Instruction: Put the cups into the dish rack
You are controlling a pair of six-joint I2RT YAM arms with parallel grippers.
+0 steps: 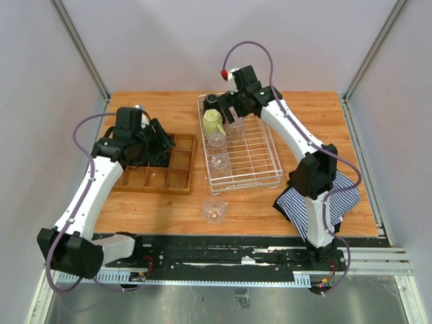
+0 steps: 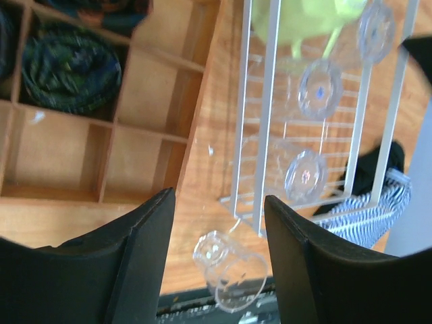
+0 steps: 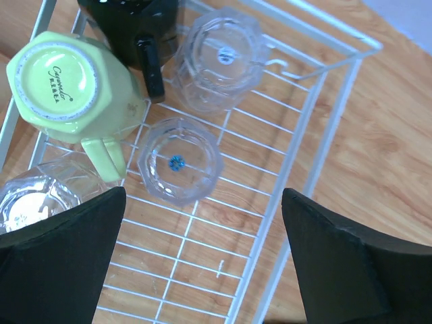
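Observation:
The white wire dish rack [image 1: 263, 156] holds the upside-down pale yellow-green mug [image 1: 213, 123], the black mug [image 1: 212, 101] and four clear tumblers [image 1: 217, 142]. One more clear tumbler [image 1: 214, 210] stands alone on the table in front of the rack. My right gripper [image 1: 229, 109] is open and empty above the rack's far end. In its wrist view the gripper [image 3: 204, 196] hangs over the yellow-green mug [image 3: 64, 84], black mug [image 3: 131, 27] and a tumbler [image 3: 179, 162]. My left gripper [image 1: 164, 143] is open and empty over the wooden tray. Its wrist view [image 2: 218, 196] shows the lone tumbler [image 2: 229, 270] between the fingers, far below.
The brown wooden compartment tray [image 1: 181, 177] lies left of the rack, with dark rolled cloth [image 2: 67, 67] in its far cells. A blue-and-white striped cloth [image 1: 344, 192] lies at the right under my right arm. The rack's raised rim [image 3: 317, 135] runs beside my right fingers.

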